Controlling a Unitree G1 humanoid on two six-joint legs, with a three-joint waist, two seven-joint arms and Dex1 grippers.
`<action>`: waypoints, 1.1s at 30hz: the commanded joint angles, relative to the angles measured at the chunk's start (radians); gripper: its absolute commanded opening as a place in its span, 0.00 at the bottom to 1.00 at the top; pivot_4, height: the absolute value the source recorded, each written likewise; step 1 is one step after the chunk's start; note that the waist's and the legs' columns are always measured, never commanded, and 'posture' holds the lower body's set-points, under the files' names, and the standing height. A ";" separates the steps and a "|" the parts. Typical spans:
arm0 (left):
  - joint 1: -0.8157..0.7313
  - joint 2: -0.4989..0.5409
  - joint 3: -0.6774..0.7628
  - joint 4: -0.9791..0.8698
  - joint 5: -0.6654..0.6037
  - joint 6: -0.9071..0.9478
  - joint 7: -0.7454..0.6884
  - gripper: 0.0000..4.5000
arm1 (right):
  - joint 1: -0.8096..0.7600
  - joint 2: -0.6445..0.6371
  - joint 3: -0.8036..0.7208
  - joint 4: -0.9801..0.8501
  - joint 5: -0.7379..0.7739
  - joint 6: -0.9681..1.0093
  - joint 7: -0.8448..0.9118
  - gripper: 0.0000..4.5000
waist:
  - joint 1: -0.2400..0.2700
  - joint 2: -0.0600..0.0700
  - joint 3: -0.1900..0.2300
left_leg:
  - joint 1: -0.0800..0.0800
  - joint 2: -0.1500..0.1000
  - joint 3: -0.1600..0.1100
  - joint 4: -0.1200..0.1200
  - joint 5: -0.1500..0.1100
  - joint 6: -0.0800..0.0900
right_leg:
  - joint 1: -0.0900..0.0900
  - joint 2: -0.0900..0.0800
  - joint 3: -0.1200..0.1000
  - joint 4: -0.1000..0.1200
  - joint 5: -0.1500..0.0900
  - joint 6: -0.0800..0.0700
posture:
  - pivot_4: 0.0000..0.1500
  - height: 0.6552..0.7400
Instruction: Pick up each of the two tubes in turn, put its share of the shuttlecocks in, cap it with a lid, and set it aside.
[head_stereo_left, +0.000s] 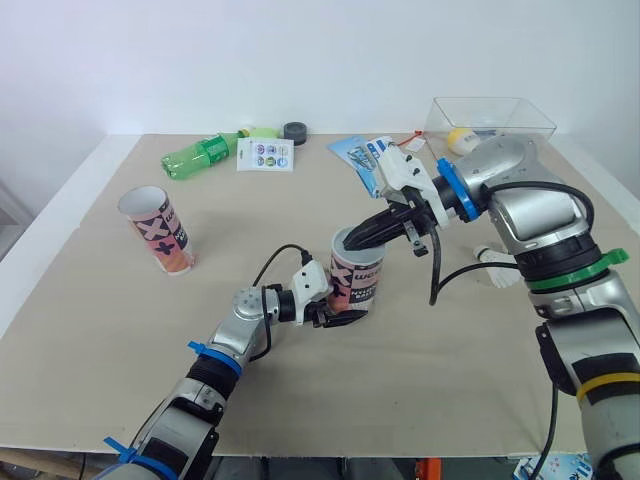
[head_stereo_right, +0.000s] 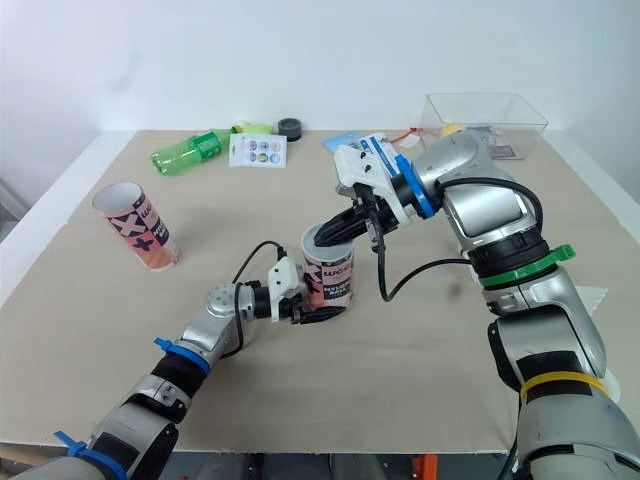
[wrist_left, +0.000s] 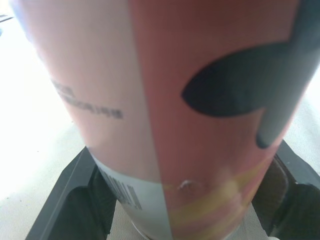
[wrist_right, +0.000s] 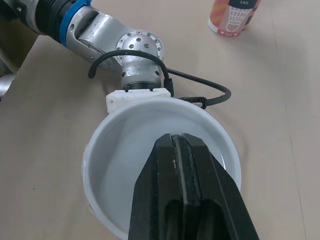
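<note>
A pink and white tube (head_stereo_left: 355, 275) stands upright mid-table with its mouth open. My left gripper (head_stereo_left: 335, 312) is shut on its base, one finger (wrist_left: 67, 200) on each side of the tube (wrist_left: 165, 100). My right gripper (head_stereo_left: 360, 240) is shut, with its tips at the tube's rim (wrist_right: 100, 145). Nothing shows between its fingers (wrist_right: 170, 165), and the tube's inside looks white and bare. The second tube (head_stereo_left: 158, 230) stands open at the left. A white shuttlecock (head_stereo_left: 495, 268) lies on the table to the right. A black lid (head_stereo_left: 295, 132) sits at the far edge.
A green bottle (head_stereo_left: 200, 155), a sticker card (head_stereo_left: 265, 154) and a blue packet (head_stereo_left: 360, 155) lie along the far side. A clear box (head_stereo_left: 490, 118) with a yellow item stands at the far right. Bare table (head_stereo_left: 100, 330) lies near the front left.
</note>
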 joint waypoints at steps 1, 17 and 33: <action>0.029 0.010 -0.020 0.028 0.029 0.008 0.001 0.67 | 0.037 0.008 0.058 0.033 -0.058 0.008 0.010 0.01 | 0.000 -0.001 -0.001 | 0.001 0.000 0.000 0.000 0.000 0.000 | 0.000 0.000 0.000 0.000 0.000 0.000 | 1.00 1.00; 0.034 0.028 -0.019 0.014 0.027 0.018 -0.009 0.67 | 0.057 -0.161 -0.318 0.000 0.284 0.118 0.017 0.01 | 0.004 -0.002 0.001 | -0.014 -0.001 -0.002 -0.002 -0.001 0.000 | -0.009 0.000 0.000 0.000 0.000 0.006 | 1.00 1.00; 0.044 0.056 -0.006 -0.094 -0.007 0.018 -0.026 1.00 | 0.781 -0.039 -0.536 -0.394 0.306 -0.019 -0.364 0.99 | 0.000 0.000 0.006 | -0.013 0.000 -0.002 -0.007 0.000 0.000 | -0.010 0.002 0.001 0.000 -0.002 0.006 | 1.00 1.00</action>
